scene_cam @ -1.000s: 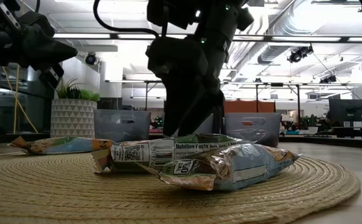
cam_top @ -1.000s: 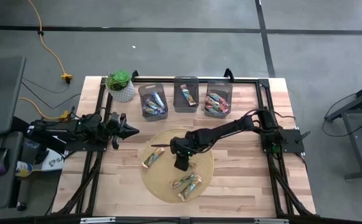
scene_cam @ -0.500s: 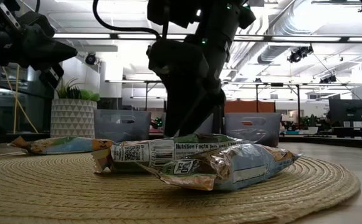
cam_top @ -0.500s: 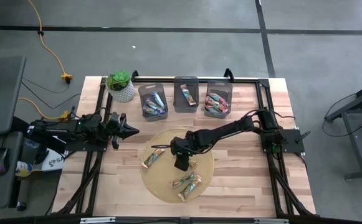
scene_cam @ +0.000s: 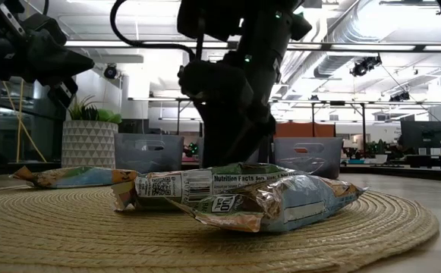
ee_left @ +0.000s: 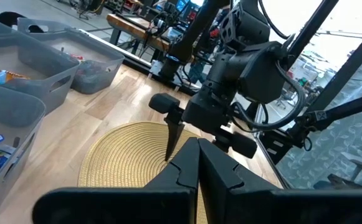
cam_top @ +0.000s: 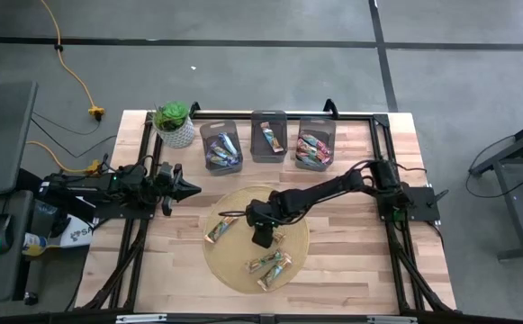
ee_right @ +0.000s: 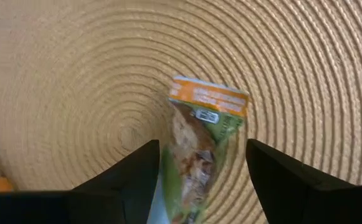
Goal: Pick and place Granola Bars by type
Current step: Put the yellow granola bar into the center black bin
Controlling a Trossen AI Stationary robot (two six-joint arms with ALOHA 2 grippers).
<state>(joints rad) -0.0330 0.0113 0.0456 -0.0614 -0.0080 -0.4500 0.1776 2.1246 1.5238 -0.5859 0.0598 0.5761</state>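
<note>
A grey concrete floor (cam_top: 243, 72), crossed by dark seam lines, is surrounding the work area, and an orange cable (cam_top: 74, 76) is trailing over it toward the table's left side. In the low view a wide hall with ceiling ducts (scene_cam: 341, 38) and strip lights is stretching away behind the table. The light wooden table (cam_top: 351, 261) is carrying a black frame (cam_top: 383, 180) along its edges. At its middle a round woven mat (cam_top: 234, 261) is lying flat. Along the far edge three grey bins (cam_top: 269, 137) are standing side by side, each holding wrapped bars, and a potted plant (cam_top: 174, 123) is standing just left of them.

The right gripper (cam_top: 262, 236) is reaching down over the mat with its fingers (ee_right: 131, 180) spread wide, straddling a green-and-orange bar (ee_right: 199, 146) that is lying flat between them; the fingers are not clamping it. The left gripper (cam_top: 189, 188) is waiting near the table's left edge, off the mat, with its jaws fully closed on nothing.

The remaining Granola Bars (cam_top: 270, 265) are lying loose on the mat: one (cam_top: 220, 230) near its left rim and a small cluster near its front rim, two of them stacked in the low view (scene_cam: 228, 193).
</note>
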